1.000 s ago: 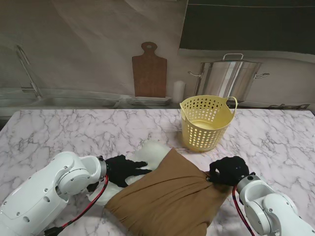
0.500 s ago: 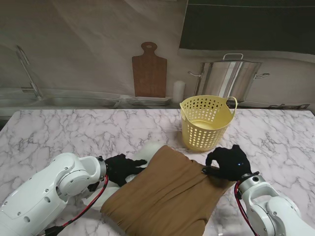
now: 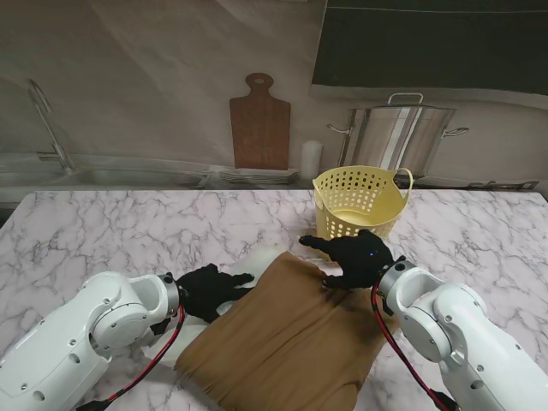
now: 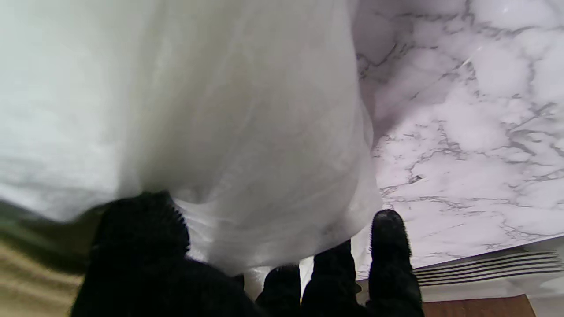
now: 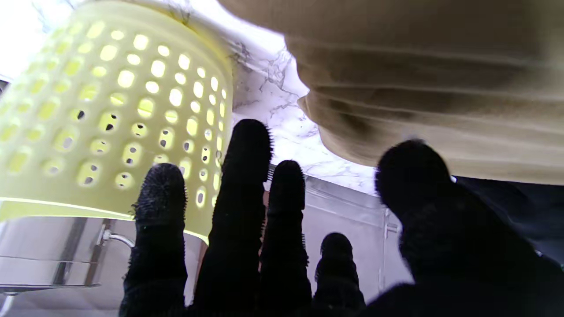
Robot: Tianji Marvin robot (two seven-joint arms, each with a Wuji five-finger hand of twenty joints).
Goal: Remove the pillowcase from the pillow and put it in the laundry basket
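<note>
Marble tabletop [image 3: 111, 231], kitchen wall behind. Most of the pillow [image 3: 257, 259] sits inside the brown pillowcase [image 3: 291, 342] near the tabletop's near edge; only its white far-left end shows. The left hand [image 3: 210, 291] rests on that end, whether gripping I cannot tell. The right hand [image 3: 355, 259], fingers spread and empty, hovers between case and laundry basket [image 3: 360, 214]. Stripping has barely begun; basketing remains.

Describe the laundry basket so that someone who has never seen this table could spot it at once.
Start from the marble table and go to its far side, right of centre, in front of the big steel pot. There stands the laundry basket, just beyond the brown pillowcase and the right hand. It alone is pale yellow plastic, round, open-topped, with walls full of small holes.
</note>
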